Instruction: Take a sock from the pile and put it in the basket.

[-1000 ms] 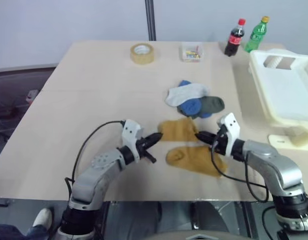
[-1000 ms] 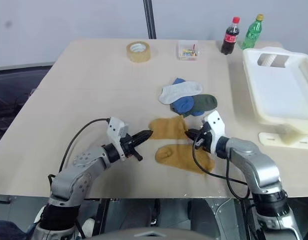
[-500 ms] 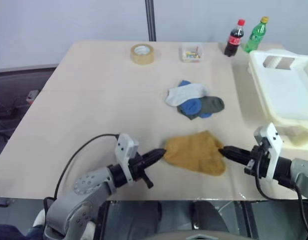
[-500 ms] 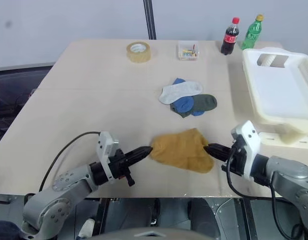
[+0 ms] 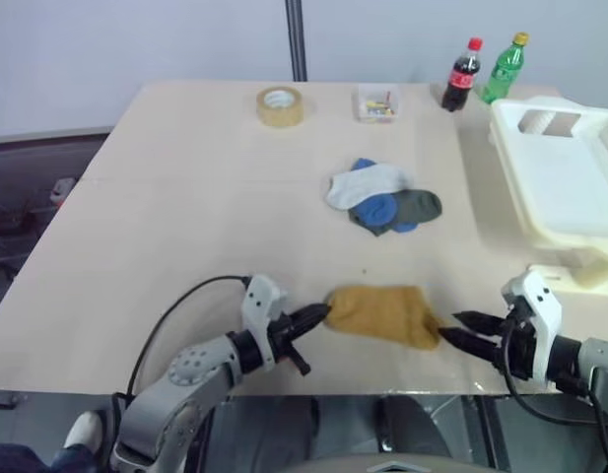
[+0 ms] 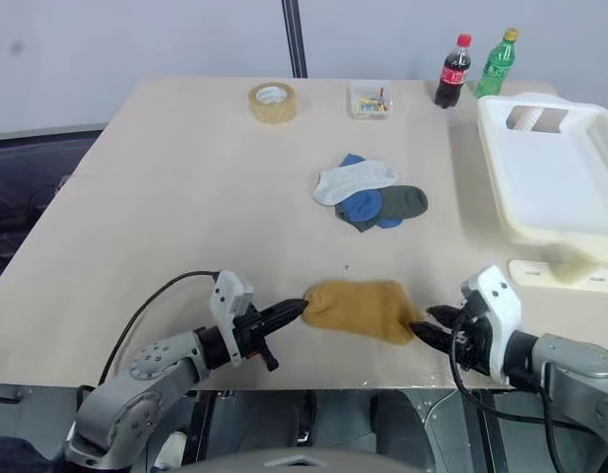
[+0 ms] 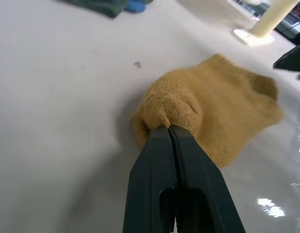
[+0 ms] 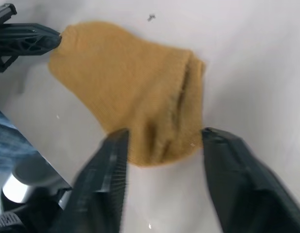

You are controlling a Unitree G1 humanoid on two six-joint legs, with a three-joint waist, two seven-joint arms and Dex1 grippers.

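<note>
The left gripper point(image 5: 321, 314) is clenched tight on one end of a mustard-yellow sock point(image 5: 382, 312), its two black fingers pinched flat together with a knuckle of the knit bunched just above them, as the left wrist view shows plainly. The sock lies with a second yellow one, one on top of the other, on the table point(image 5: 185, 217) near the front edge, stretched sideways between the two arms. At its other end the right gripper point(image 5: 463, 329) stands with its fingers spread apart, tips just beside the sock's cuff end but not closed on it; in the right wrist view the two fingers point(image 8: 108, 170) frame the sock's edge between them. So the sock is held by the left side alone.

Farther back, about mid-table, the pile point(image 5: 384, 199) sits by itself: a pale grey-white sock on top, blue ones under it, and a dark grey-green one at its right side, all touching. It is well apart from the yellow socks.

The basket point(image 5: 565, 187) stands at the right edge of the table, cream-white with a thick rim and a handle hole at its far end.

Along the far edge stand a roll of tape point(image 5: 281, 104), a small clear box point(image 5: 376, 103) of coloured bits, a cola bottle point(image 5: 464, 74) and a green bottle point(image 5: 506, 67) just beside it.
</note>
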